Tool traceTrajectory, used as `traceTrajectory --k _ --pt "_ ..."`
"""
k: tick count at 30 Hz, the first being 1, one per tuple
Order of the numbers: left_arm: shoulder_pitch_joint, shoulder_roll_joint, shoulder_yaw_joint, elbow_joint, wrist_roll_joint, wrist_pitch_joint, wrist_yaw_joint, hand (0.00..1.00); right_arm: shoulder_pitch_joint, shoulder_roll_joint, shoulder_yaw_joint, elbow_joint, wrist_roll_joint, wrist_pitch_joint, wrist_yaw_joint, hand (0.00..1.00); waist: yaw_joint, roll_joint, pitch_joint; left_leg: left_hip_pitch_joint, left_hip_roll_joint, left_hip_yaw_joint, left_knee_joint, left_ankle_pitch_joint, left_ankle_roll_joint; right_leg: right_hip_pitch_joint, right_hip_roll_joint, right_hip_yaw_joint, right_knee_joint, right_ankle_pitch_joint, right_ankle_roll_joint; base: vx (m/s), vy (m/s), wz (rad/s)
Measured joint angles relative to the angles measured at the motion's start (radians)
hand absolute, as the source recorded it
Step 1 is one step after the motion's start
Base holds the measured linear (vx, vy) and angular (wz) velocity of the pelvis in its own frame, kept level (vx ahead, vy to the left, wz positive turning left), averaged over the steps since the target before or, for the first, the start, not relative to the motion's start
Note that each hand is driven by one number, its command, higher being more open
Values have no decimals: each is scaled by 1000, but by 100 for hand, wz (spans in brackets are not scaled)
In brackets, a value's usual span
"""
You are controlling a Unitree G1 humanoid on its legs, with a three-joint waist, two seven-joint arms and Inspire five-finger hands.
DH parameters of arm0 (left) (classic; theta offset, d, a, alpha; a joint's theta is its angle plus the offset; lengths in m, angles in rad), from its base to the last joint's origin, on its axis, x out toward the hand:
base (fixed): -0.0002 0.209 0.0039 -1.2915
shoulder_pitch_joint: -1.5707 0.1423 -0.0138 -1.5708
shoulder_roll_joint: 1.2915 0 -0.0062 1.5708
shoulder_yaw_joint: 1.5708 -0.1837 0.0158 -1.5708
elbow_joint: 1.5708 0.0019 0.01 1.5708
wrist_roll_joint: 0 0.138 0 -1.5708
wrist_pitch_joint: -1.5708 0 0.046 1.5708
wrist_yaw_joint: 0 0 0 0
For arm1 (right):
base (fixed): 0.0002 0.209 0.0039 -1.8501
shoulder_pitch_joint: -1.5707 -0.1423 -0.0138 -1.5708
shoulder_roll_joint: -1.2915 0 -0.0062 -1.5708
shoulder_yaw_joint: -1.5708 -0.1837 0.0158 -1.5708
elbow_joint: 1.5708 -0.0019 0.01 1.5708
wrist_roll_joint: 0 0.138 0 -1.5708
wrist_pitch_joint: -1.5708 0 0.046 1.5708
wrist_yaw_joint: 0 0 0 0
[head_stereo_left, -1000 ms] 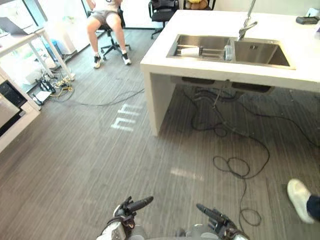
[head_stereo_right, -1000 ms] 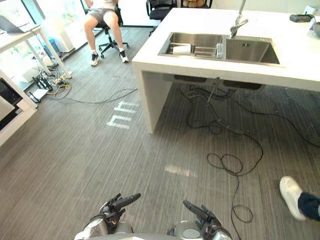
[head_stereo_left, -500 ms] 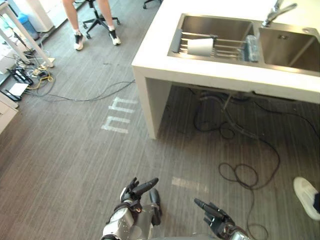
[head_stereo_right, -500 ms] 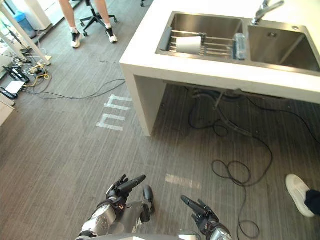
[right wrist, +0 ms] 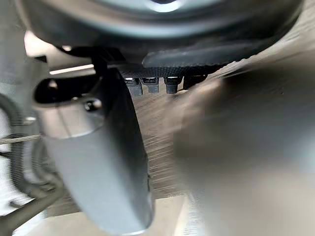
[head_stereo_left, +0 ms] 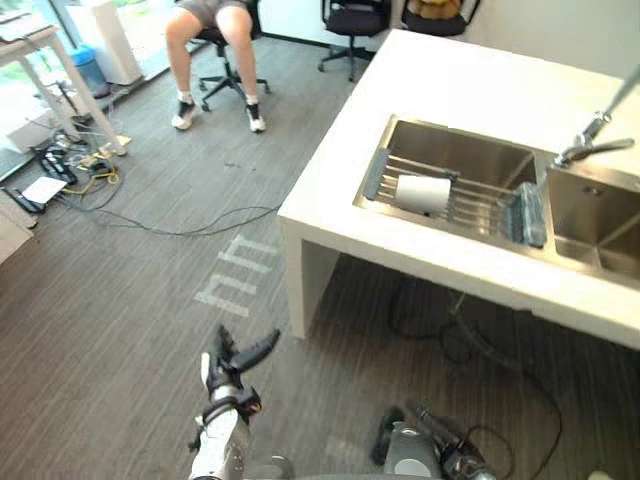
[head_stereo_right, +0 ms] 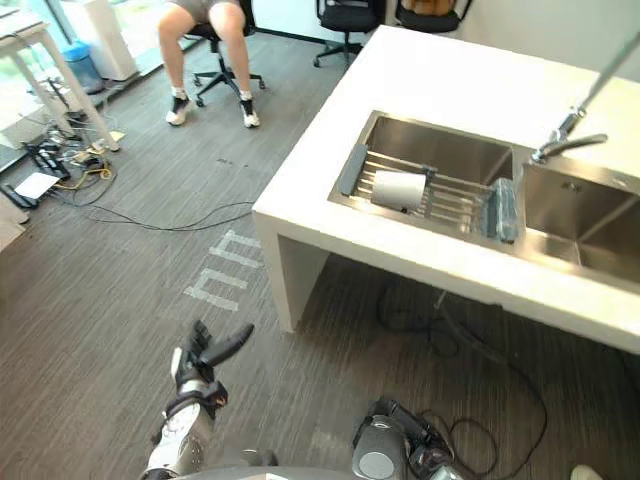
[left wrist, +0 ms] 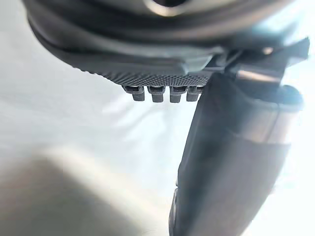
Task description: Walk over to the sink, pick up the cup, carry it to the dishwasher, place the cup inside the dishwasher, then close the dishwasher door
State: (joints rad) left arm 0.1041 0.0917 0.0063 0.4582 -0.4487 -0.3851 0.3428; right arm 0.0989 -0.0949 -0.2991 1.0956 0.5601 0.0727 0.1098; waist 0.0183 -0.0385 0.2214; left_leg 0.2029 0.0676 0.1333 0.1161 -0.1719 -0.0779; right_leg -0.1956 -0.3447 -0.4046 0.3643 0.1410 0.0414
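The white cup lay on its side on a wire rack set across the left basin of the steel sink, its open mouth turned towards the basin's right end. At the rack's right end, next to the divider between the two basins, sat a pale grey-blue object whose kind could not be told. A faucet reached over the right basin. The sink was sunk into a white tabletop which stood on a grey striped floor.

Both hands hung low over that floor, well apart from the cup and the tabletop. The left hand was raised with its fingers straight and spread, holding nothing. The right hand sat at the lower edge of the head views, its fingers stretched forward and loose, also empty. In each wrist view the thumb stood out straight beside the row of fingers.

Further off, a seated person showed as bare legs and white shoes on an office chair, with a second black chair near the tabletop's far corner. Cables trailed across the floor, and a white marking lay just beside the tabletop's leg.
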Motion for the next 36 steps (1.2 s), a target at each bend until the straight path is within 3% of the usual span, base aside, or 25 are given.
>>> traceTrajectory --k 1,3,5,7,8,9,10,12,13,17,20,21,22,23,24,25,26,28,29,30,31,33,36 --pt "9 -20 32 -70 4 -50 31 100 -4 -21 -16 1 -1 1 5 100 3 42 -1 -24 48 1 22 -19 -25 1 44 -14 -25 -13 -7 268 -376 8" --pt "12 -42 50 -185 32 -118 70 100 3 -33 -75 27 -3 0 13 100 -1 86 -13 -59 92 -21 32 -27 -39 3 88 -30 -52 -21 4 180 -236 16" --pt "8 -51 45 -302 88 -167 100 100 17 -30 -131 46 -4 1 16 100 0 93 -17 -62 112 -40 34 -22 -46 19 113 -42 -65 -27 9 121 -175 20" --pt "1 -53 36 -409 145 -194 130 100 49 -29 -137 43 -10 1 31 100 9 83 -24 -65 127 -38 45 -25 -52 68 141 -46 -160 -28 11 47 -118 2" --pt "-4 -57 35 -468 185 -206 158 100 59 -23 -136 47 -14 5 43 100 17 83 -26 -69 137 -34 49 -28 -58 74 142 -43 -157 -81 -7 34 -109 -2" --pt "-5 -65 39 -528 209 -205 191 100 74 -13 -151 44 -9 1 51 100 15 82 -27 -62 143 -33 44 -22 -69 71 135 -71 -103 -126 7 31 -90 -3" --pt "-4 -70 46 -556 225 -204 210 100 79 -13 -158 45 -9 -3 52 100 16 83 -27 -56 149 -29 40 -21 -73 72 141 -79 -108 -122 4 26 -107 -9" --pt "-2 -79 78 -654 271 -196 271 100 75 -31 -130 46 -11 -9 60 100 26 111 -60 -55 195 6 9 -12 -85 90 228 -86 -224 -75 -47 64 -144 -36" --pt "-5 -79 98 -698 283 -195 287 100 67 -32 -124 47 -12 -8 67 100 24 121 -66 -53 205 22 -11 8 -82 87 254 -79 -261 -59 -62 77 -104 -36" --pt "-42 -79 104 -738 282 -161 285 100 68 -33 -124 59 -13 -7 84 100 14 128 -73 -53 202 82 0 69 -63 78 259 -58 -265 -62 -72 34 -57 -21" --pt "-67 -68 104 -739 282 -130 268 100 67 -36 -124 73 -23 -4 95 100 -8 122 -69 -125 209 101 214 86 -31 108 254 -29 -286 -67 -78 27 -80 -26" --pt "-74 -63 99 -737 281 -119 239 100 70 -37 -125 80 -36 1 98 100 -14 121 -65 -177 229 107 365 112 16 146 259 -26 -314 -77 -95 44 -105 -18" --pt "-84 -55 88 -738 278 -112 202 100 70 -41 -129 88 -40 5 102 100 -13 114 -52 -238 244 93 522 97 39 185 264 -7 -339 -85 -112 44 -91 -24" --pt "-87 -52 79 -740 271 -108 176 100 70 -41 -135 90 -47 6 101 100 -11 120 -49 -261 235 85 571 41 23 201 270 1 -347 -87 -118 53 -51 -30" --pt "-91 -31 61 -746 266 -98 129 100 68 -50 -151 92 -54 7 102 100 -8 127 -45 -303 186 62 588 -38 1 221 274 16 -359 -86 -126 52 -11 -37" --pt "-91 2 42 -777 250 -74 80 100 64 -51 -168 94 -57 11 103 100 -3 129 -43 -335 124 36 537 -65 -9 229 277 30 -362 -86 -129 48 -8 -40" --pt "-91 19 34 -794 244 -65 61 100 63 -51 -168 94 -59 11 105 100 2 130 -43 -344 99 17 493 -64 -8 228 283 41 -363 -86 -129 22 4 -70" --pt "-91 62 28 -885 210 -44 4 100 64 -56 -166 88 -82 6 114 100 34 158 -54 -349 69 -46 331 -19 3 227 346 121 -395 -85 -127 22 23 -117" --pt "-94 64 28 -899 203 -43 -3 100 67 -62 -166 81 -82 2 115 100 40 180 -67 -348 84 -51 273 -28 15 230 376 137 -417 -79 -118 93 59 -147" --pt "-118 76 40 -904 188 -41 -26 100 60 -60 -166 75 -79 3 111 100 60 206 -76 -345 114 -27 269 12 23 213 398 161 -376 -51 -113 107 77 -105" --pt "-132 89 47 -899 176 -33 -35 100 59 -57 -160 70 -80 3 112 100 55 198 -71 -335 109 -11 263 11 22 198 389 169 -355 -55 -118 153 98 -79" --pt "-173 112 37 -874 141 25 -53 100 82 -52 -153 63 -81 3 113 100 15 167 -77 -259 58 13 101 76 29 212 351 162 -388 -55 -115 112 60 -5" --pt "-234 151 -25 -874 96 55 -77 100 112 -30 -171 55 -79 3 109 100 -10 169 -82 -179 26 8 -100 186 24 220 337 134 -426 -53 -112 148 26 25"
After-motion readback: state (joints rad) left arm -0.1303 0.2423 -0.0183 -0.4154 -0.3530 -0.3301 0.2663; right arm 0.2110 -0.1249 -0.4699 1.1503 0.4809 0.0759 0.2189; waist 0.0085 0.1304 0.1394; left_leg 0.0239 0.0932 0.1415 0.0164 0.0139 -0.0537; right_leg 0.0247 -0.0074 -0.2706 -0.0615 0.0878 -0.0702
